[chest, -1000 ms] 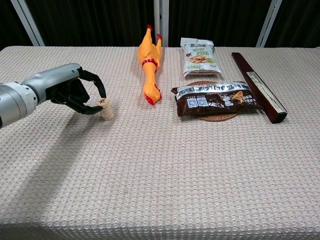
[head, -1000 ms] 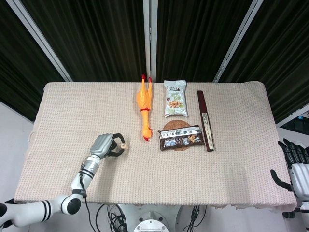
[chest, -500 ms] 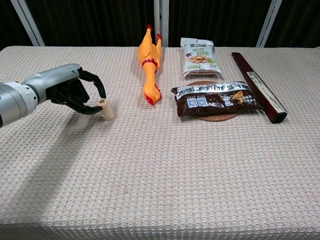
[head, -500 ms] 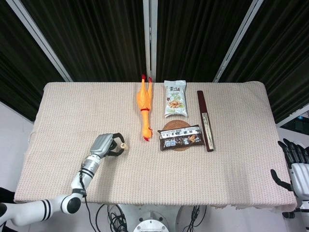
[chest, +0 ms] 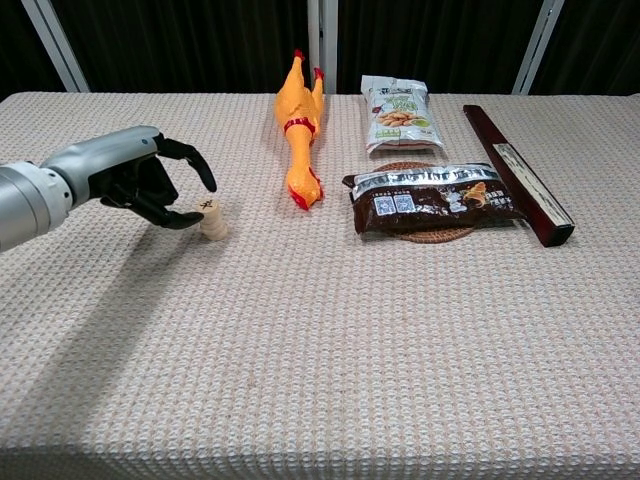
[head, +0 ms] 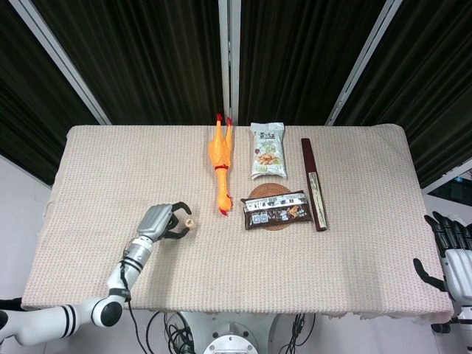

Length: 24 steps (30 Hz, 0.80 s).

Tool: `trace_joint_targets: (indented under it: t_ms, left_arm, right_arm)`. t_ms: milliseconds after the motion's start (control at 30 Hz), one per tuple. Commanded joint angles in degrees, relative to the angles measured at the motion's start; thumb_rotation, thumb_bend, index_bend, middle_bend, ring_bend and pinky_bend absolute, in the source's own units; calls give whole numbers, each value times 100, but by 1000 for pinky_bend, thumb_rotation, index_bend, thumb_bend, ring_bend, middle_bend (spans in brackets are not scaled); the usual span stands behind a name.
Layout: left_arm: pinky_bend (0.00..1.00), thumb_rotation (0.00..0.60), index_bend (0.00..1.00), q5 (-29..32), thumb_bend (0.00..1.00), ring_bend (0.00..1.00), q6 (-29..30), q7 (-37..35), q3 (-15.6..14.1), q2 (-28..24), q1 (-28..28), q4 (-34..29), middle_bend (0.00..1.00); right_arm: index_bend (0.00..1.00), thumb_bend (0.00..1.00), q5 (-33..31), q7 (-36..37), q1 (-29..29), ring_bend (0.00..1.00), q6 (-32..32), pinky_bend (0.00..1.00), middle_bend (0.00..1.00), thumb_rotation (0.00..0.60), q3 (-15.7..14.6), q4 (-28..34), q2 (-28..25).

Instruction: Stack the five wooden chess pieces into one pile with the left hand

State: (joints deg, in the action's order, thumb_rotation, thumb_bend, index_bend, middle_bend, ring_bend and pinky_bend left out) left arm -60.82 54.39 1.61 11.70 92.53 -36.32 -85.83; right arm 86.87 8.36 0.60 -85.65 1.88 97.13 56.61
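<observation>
Lab test bench: cloth-covered table, black curtains, cables underneath.

A table covered in beige woven cloth is carrying all items. A pile of wooden chess pieces is standing toward the left edge. A rubber chicken, a snack pouch and a dark wooden box are lying toward the far edge. A round woven coaster is lying mid-table.

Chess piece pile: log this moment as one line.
pile of chess pieces: standing, stacked | left hand: beside pile, upper finger lifted off | right hand: idle at table edge
</observation>
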Motion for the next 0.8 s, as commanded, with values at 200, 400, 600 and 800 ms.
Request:
trace_joint_targets:
  t_ms: [200,400,600,800]
  left_arm:
    - [1000,600,274,-561,279,1000,669,155,-267,-694,421,-944,1000]
    - [916,600,364,-1268,280,894,2096,718,-764,-1230,1236,-1192,889]
    - [117,600,154,-2347,215,37,3205,742,-1412,-1653,1961,-304,54]
    - [0,595,78,-2777,149,0,3451,45,-1594,-2004,2208,299,0]
  right_arm:
    - [0,298,9,27,-2,0,-7,0,0,600,1,-8,-7]
    - [0,298,76,15,-9,0,-33,0,0,600,-23,15,-8]
    - [0,298,182,-104,2,0,-29,0,0,600,-69,59,23]
    - [0,298,131,-329,62,0,65,0,0,600,-49,100,97]
